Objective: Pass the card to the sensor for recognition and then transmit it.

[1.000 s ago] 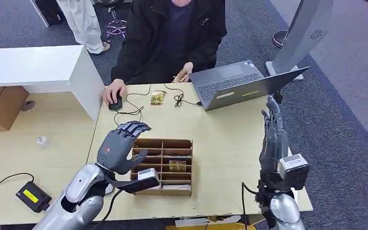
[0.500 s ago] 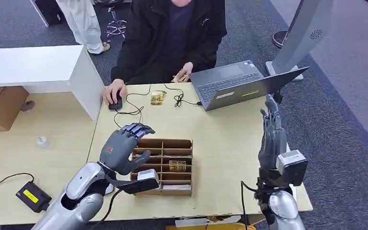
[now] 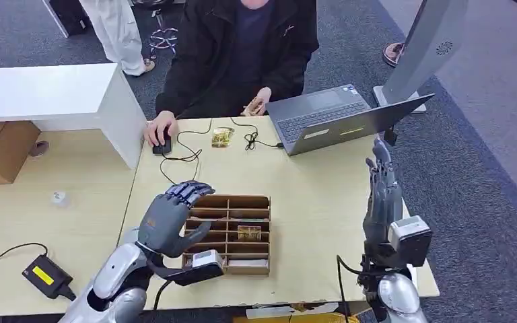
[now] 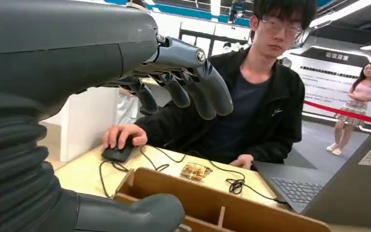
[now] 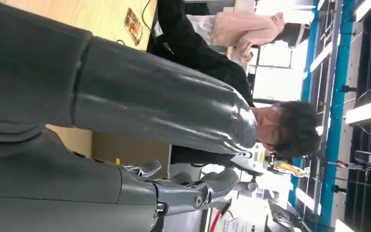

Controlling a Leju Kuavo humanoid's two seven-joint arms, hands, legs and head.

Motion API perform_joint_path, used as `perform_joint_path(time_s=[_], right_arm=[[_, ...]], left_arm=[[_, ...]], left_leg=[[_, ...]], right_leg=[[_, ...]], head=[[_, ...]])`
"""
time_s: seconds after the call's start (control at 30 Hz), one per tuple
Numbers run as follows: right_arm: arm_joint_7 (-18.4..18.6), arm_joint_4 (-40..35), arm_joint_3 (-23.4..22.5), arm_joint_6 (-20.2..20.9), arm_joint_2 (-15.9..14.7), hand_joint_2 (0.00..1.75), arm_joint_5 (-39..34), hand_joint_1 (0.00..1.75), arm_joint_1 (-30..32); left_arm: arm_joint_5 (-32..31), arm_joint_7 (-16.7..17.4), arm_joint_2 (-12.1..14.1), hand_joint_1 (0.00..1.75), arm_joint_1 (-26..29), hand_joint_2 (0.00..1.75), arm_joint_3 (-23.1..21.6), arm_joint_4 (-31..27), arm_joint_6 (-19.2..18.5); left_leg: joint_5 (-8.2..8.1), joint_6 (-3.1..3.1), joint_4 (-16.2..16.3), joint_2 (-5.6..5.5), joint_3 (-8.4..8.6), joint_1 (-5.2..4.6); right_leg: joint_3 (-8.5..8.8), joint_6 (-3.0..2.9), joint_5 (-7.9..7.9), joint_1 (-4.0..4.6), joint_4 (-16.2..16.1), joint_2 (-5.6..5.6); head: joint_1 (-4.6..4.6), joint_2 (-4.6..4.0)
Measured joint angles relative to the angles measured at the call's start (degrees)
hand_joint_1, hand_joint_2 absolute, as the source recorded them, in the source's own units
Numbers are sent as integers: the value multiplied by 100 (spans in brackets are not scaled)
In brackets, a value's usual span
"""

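The left hand [image 3: 168, 217] is held above the near left part of a wooden divided box [image 3: 256, 202] on the desk [image 3: 309, 202], its fingers [image 4: 193, 92] spread and curled over nothing. The right hand [image 3: 382, 195] is raised upright near the desk's right edge, fingers straight and apart, holding nothing. A card [image 3: 249, 233] is seen lying in a middle compartment of the box. Farther back, a second card [image 3: 221, 137] lies on the desk between a mouse [image 3: 162, 145], covered by a person's hand [image 3: 156, 130], and an open laptop [image 3: 343, 118]. The person [image 3: 242, 47] is seated behind the desk.
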Motion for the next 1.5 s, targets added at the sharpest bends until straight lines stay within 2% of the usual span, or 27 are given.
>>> perform_joint_path(time_s=[0.17, 0.33, 0.5, 0.87, 1.5], right_arm=[[-13, -107, -42, -68, 0, 0, 63, 0, 132], [-13, -190, -79, -90, 0, 0, 81, 0, 212], [-13, -223, -92, -85, 7, 0, 114, 0, 243], [2, -234, -94, -20, 31, 0, 131, 0, 236], [17, -201, -83, 24, 59, 0, 103, 0, 105]], left_arm=[[-424, 188, -50, 58, 391, 175, 61, -98, 326], [-605, 264, -79, 70, 625, 175, 201, -173, 393], [-690, 336, -79, 61, 688, 175, 295, -184, 328], [-782, 424, -79, 68, 552, 175, 411, -140, 212], [-699, 358, -109, 68, 76, 175, 413, 177, -131]], left_leg=[[-2, -2, 0, 0, 0, 0], [-1, -2, 0, 0, 1, 0], [0, -1, 0, -1, 0, 0], [0, -1, 0, -1, 0, 0], [0, 0, 0, 0, 0, 0]], right_leg=[[0, 0, 0, 0, 0, 0], [1, 0, 0, 0, 0, -1], [1, 0, 0, 0, 0, -2], [1, 0, 0, 0, 0, -1], [0, 0, 1, 0, 0, -1]], head=[[2, 0], [0, 0], [0, 0], [0, 0], [0, 0]])
